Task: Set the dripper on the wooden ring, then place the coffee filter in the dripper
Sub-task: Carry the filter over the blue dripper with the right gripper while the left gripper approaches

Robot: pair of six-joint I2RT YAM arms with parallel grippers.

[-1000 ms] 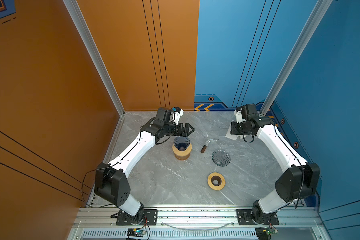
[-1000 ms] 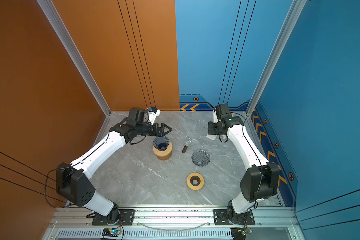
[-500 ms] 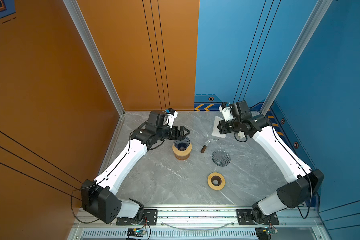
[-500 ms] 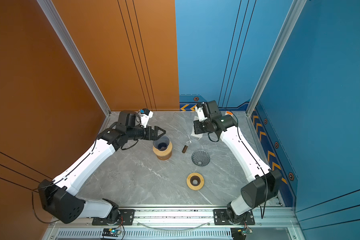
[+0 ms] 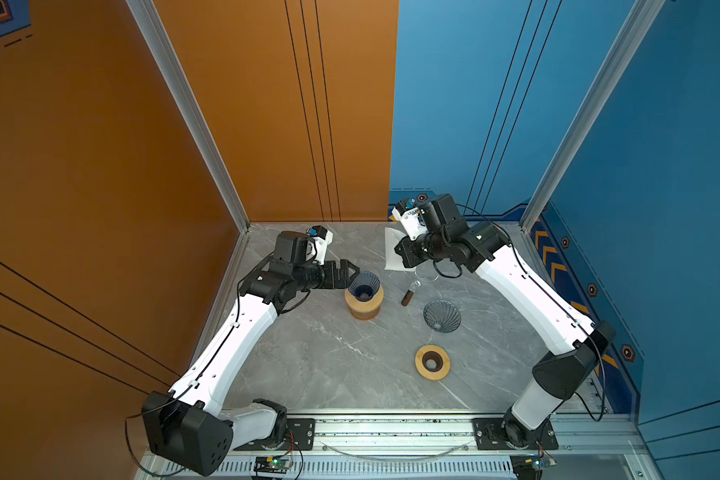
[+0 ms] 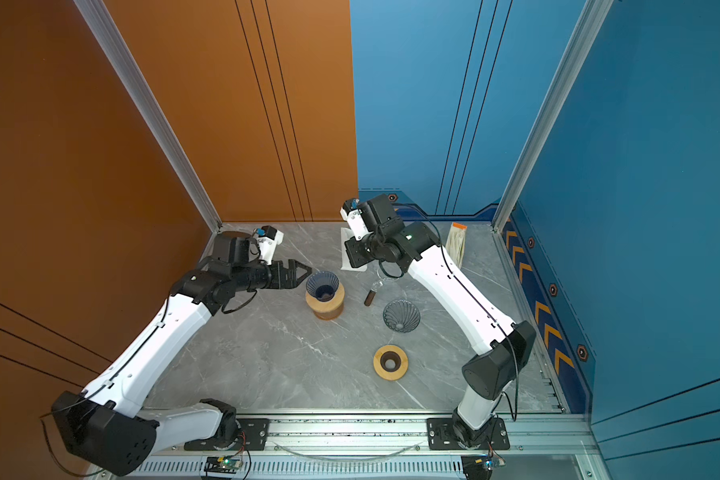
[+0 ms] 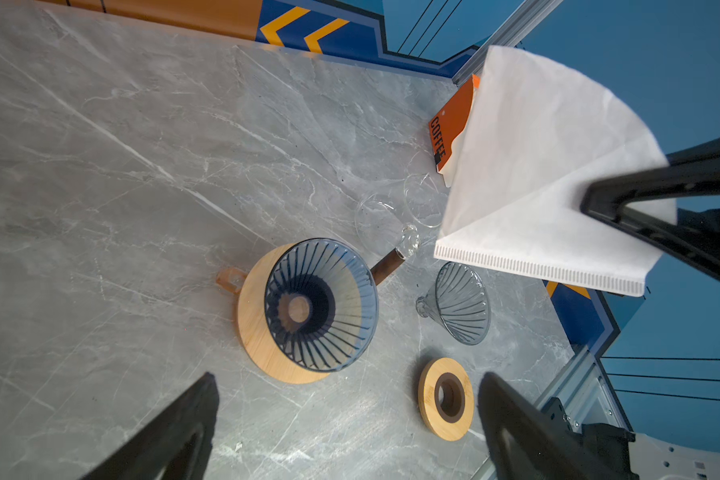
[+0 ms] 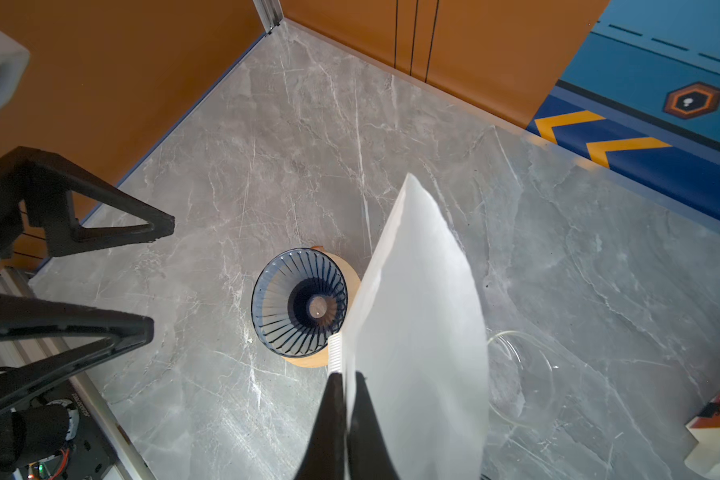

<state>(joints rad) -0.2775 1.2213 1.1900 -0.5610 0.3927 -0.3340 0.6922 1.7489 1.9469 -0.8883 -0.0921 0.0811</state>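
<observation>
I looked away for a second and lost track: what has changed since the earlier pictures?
The right gripper, shut on the coffee filter, swung from the back right toward the middle, nearer the dripper. The open left gripper drew back leftward, to beside that dripper. Nothing grasped or released. Dripper, spare dripper and wooden ring stayed put.

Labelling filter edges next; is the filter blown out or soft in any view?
Right wrist view: coffee filter near the lens, washed out, almost textureless; right gripper fingers soft; dripper sharp. Left wrist view: filter crisp, crimped seam readable. Both top views: even light, filter small, partly hidden behind the gripper.
</observation>
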